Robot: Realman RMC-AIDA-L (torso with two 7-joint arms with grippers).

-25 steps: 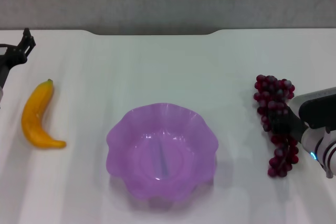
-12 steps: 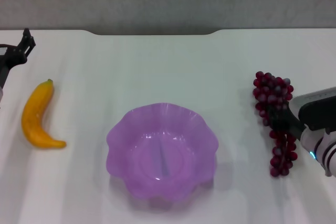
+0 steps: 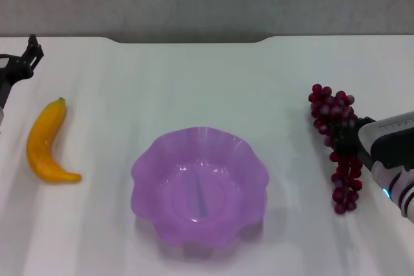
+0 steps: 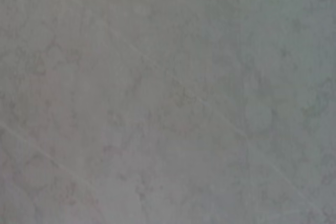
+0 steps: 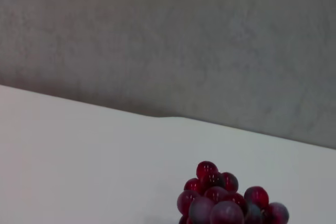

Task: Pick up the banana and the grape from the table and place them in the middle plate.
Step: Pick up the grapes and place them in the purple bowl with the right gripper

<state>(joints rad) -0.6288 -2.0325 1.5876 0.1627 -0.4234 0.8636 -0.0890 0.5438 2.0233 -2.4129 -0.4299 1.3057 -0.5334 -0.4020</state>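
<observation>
Grapes [image 3: 336,143] have shifted over the last second: the bunch has crept toward the far side of the desk [image 3: 194,75] and slightly toward the purple scalloped plate [image 3: 200,185], and its lower strand hangs straighter under the right claw [image 3: 352,143]. That reads as a lift under way, though whether the bottom berries have cleared the desk is hard to say from the head view. The right claw appears clamped across the middle of the bunch; its fingertips are mostly hidden by fruit, so the exact grip is a judgement. The right wrist view shows only the top berries [image 5: 226,200] low in the picture against white desk and grey wall.

The banana [image 3: 46,141] has not moved; it lies on the desk well left of the plate, which holds nothing. The left claw [image 3: 29,56] sits parked near the far left corner, beyond the banana, and I cannot tell how wide it stands. Neither fruit is in the plate yet; the grapes look to go first.
</observation>
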